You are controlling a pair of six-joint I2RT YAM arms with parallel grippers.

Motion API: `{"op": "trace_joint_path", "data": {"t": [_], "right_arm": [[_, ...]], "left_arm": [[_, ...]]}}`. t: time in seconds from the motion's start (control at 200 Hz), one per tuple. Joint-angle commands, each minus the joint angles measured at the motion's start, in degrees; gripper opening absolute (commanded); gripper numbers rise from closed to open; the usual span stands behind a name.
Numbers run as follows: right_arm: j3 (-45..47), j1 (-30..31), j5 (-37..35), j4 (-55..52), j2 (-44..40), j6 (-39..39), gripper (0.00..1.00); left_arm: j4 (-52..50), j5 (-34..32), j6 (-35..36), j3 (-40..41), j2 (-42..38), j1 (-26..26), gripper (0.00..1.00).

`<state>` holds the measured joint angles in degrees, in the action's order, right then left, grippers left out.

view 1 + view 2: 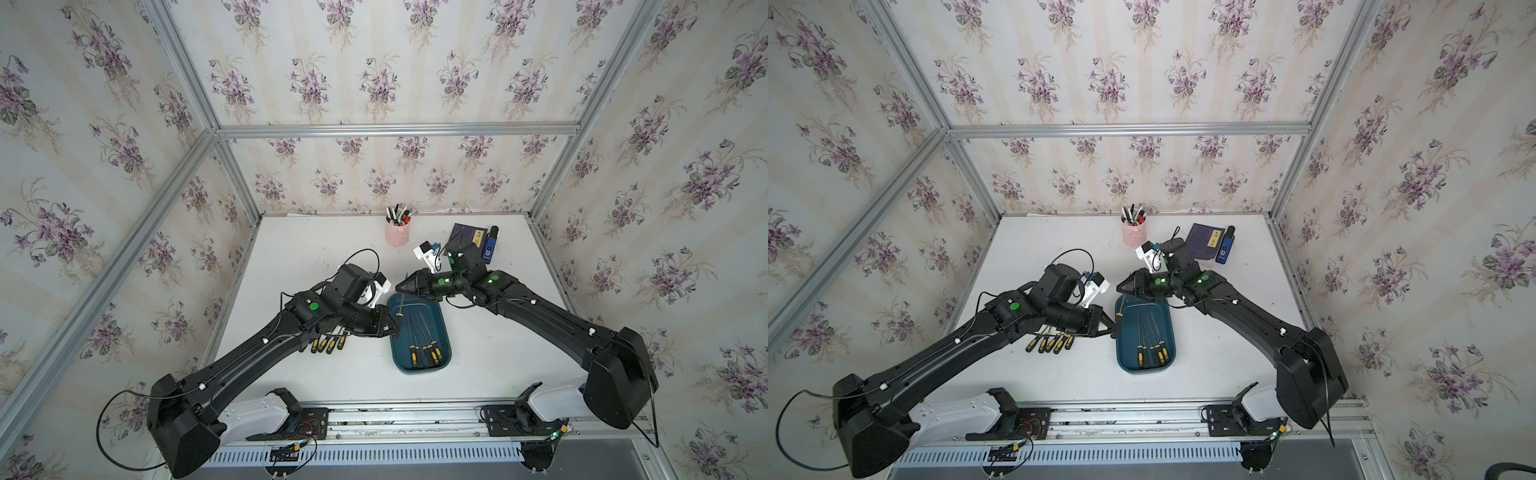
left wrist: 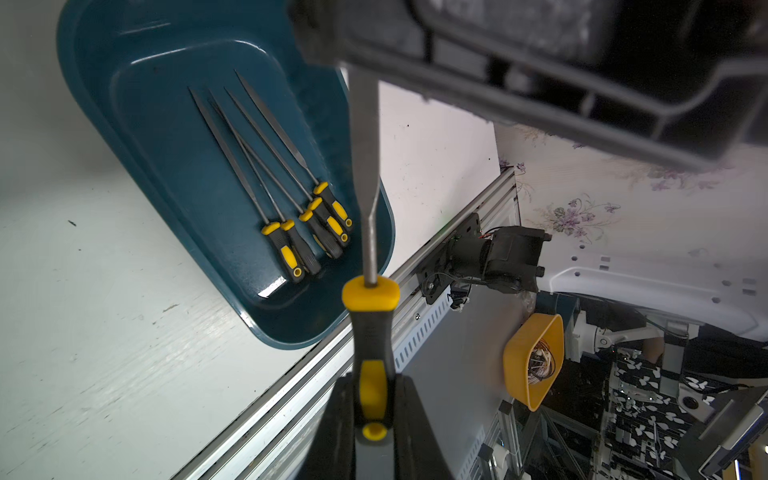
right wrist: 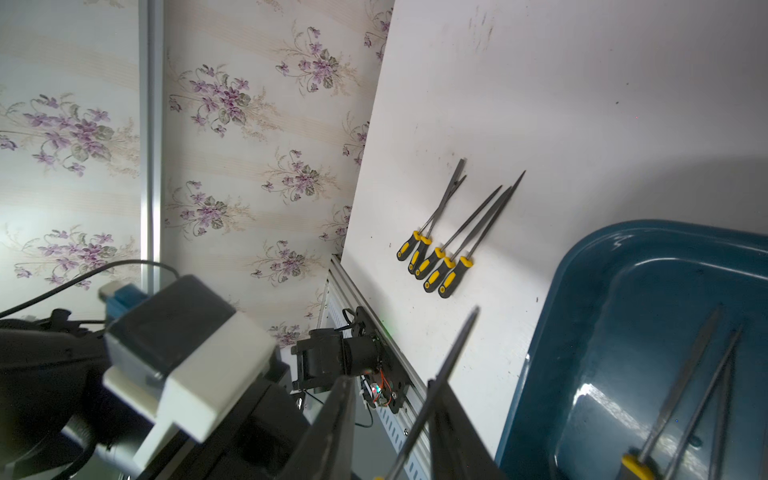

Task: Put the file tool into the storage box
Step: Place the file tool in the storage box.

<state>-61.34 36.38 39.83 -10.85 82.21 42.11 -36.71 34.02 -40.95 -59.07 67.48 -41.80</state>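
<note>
The left tool (image 2: 374, 399) is clenched on the black-and-yellow handle of the held file (image 2: 368, 166), its two fingers pressed against the handle's sides close to the butt end. In a top view, the left tool (image 1: 394, 328) sits at the left rim of the storage box (image 1: 434, 316), and the held file (image 1: 401, 305) runs from there over the box's far left corner, clear of the box floor. The file's grey blade reaches the right tool (image 1: 401, 286), which hangs over the far end of the box. From the right wrist, the right tool (image 3: 390, 380) has its jaws standing apart with the blade passing between them. The blade appears to lie along one finger rather than being pinched, though the blur there makes contact hard to judge. Inside the box, several more files (image 2: 270, 178) lie side by side on the floor, handles toward the near end and tips toward the far end, some blades crossing. On the white desk (image 1: 498, 353) left of the box lies a row of five loose files (image 3: 436, 257), near it but not touching, with the left arm partly covering them from above. Beyond the box's far end stands a pink pen cup (image 1: 397, 232), and beyond its far right corner lie a dark booklet (image 1: 467, 235) and a blue device (image 1: 489, 249).
</note>
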Motion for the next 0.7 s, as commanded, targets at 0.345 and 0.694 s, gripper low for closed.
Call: {"op": "trace_joint_path", "data": {"t": [0.345,0.694], "right_arm": [[-9.0,0.4,-9.3,-15.7,3.8,-7.9,0.0],[-14.7,4.9,-22.6,-32.8,11.9,-18.3,0.0]], "left_arm": [[2.1,-2.1,-1.4,1.3,0.7,-0.2,0.22],[-4.6,-14.5,-6.5,4.6,-7.2,2.9,1.0]]}}
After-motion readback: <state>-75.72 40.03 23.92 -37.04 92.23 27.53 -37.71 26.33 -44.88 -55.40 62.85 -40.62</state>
